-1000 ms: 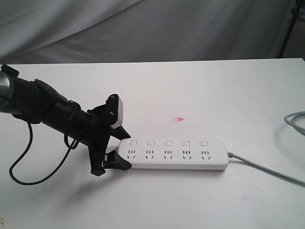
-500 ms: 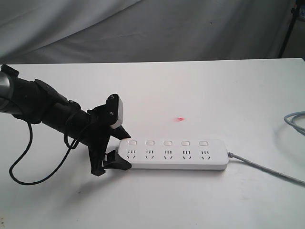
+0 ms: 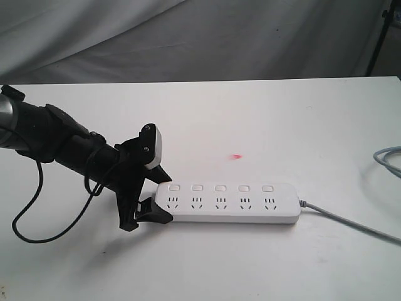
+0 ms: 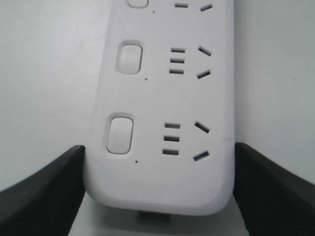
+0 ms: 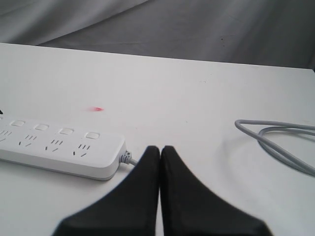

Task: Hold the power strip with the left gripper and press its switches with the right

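Left hand [image 3: 161,199] clasps the power strip's [image 3: 232,204] rounded end on the white worktop [image 3: 282,125]. The right hand [image 5: 160,150] is clenched, apart from the grey cord [image 5: 275,137]. The switches [image 3: 220,187] are uncovered, with a red spot [image 3: 237,156] behind.

Switches [image 3: 220,187] clear from above, left hand [image 3: 168,199] clamped across power strip [image 3: 250,213] end

Power strip [image 4: 162,98] end between black fingers [image 4: 44,191] of left tool [image 4: 158,147] (touching both sides), two whole switches [image 4: 120,133]
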Available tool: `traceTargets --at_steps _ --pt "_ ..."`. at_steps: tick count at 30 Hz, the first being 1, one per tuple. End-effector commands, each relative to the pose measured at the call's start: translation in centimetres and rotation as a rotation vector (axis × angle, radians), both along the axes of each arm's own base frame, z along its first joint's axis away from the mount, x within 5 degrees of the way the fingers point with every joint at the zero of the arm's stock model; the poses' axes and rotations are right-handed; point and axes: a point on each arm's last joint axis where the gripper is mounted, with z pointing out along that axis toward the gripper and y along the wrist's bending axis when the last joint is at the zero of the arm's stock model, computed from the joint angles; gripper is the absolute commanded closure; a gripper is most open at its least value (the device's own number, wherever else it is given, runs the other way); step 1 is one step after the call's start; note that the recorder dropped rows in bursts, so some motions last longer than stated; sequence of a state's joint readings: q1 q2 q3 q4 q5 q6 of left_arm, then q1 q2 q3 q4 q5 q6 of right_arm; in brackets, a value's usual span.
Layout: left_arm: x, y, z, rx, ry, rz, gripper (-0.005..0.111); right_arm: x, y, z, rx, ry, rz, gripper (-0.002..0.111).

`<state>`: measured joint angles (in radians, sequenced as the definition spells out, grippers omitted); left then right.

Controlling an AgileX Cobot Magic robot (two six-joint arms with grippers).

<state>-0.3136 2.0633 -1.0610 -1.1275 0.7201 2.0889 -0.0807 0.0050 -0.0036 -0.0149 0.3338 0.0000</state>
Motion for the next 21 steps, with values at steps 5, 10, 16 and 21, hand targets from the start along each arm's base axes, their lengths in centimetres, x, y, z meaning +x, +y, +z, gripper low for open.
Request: traceTargets --at_steps 5,10,16,21 --pt "0.06 -0.13 -0.04 0.009 -0.013 -0.009 0.107 -0.02 0.04 -0.08 0.005 -0.003 0.005 0.108" --pt "0.06 -0.13 -0.04 0.009 -0.013 -0.009 0.105 -0.02 0.04 -0.08 0.005 -0.003 0.005 0.108" --pt "-0.37 -0.01 -0.15 0.027 -0.004 -0.073 0.066 -0.02 0.04 -0.08 0.005 -0.003 0.005 0.108" --pt "-0.31 -0.03 0.0 0.025 -0.01 -0.066 0.002 -0.02 0.04 -0.08 0.005 -0.003 0.005 0.108"
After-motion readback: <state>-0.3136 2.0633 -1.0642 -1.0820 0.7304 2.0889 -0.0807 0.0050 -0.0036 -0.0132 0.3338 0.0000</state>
